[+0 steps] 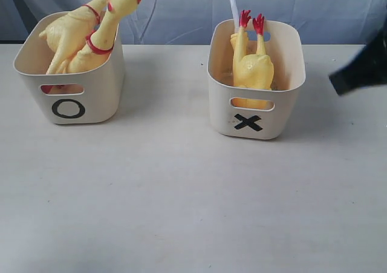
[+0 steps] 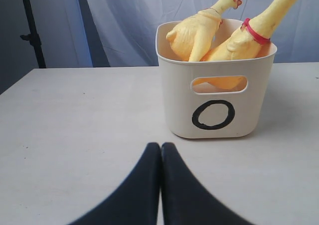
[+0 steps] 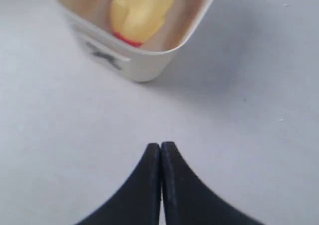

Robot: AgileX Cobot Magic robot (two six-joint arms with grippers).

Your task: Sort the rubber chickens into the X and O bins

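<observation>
Two rubber chickens [image 1: 84, 40] are leaning out of the O bin [image 1: 69, 103], seemingly too long to lie flat; a third chicken [image 1: 253, 67] is standing feet-up in the X bin [image 1: 254, 112]. Left gripper [image 2: 160, 146] and right gripper [image 3: 160, 145] are hovering empty, jaws together.

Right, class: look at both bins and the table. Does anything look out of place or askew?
Nothing spilled. Two chickens jut above the O bin, necks leaning out; the X bin chicken stands feet-up. A white strip pokes up at its back rim.
</observation>
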